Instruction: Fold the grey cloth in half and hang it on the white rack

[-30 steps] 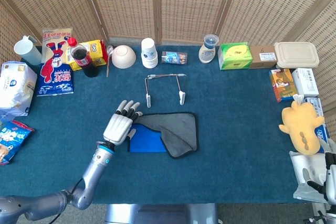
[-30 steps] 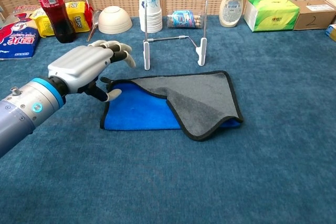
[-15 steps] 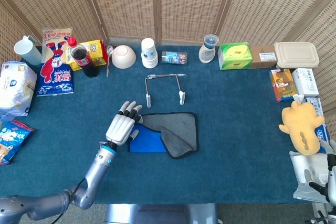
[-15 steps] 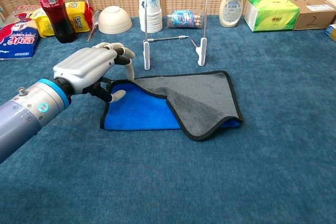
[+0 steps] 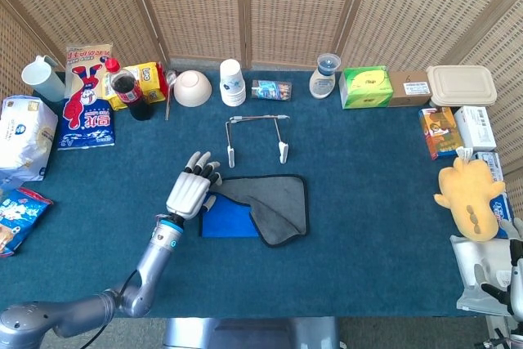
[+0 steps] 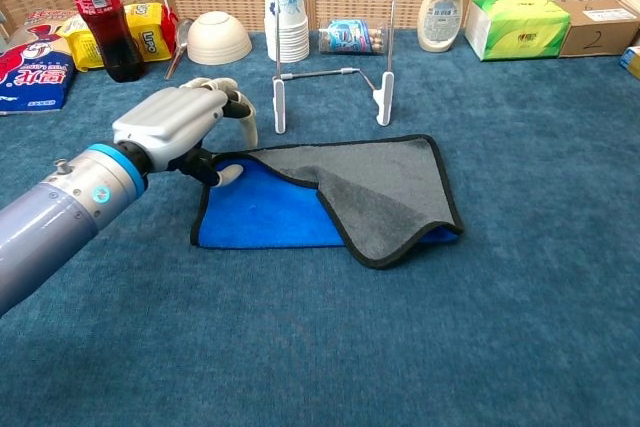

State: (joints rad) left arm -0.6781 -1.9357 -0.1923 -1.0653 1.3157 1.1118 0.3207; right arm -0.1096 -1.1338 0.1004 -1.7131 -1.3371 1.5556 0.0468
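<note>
The grey cloth (image 6: 385, 187) is spread flat at the middle of the tabletop (image 6: 420, 347), partly folded so its blue underside is exposed, at 6 o'clock from the white rack (image 6: 333, 47). The left hand (image 6: 180, 122) is placed at the cloth's 9 o'clock corner, fingers (image 6: 240, 112) curled downward over the hem; whether it is pinched cannot be told. Being soft and limp, the cloth is best taken by that corner.

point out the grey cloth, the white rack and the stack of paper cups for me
grey cloth (image 6: 385, 187), chest view: on the grey flap folded over the blue side.
white rack (image 6: 384, 105), chest view: on its right white foot.
stack of paper cups (image 5: 233, 82), head view: on the stack's side.
</note>
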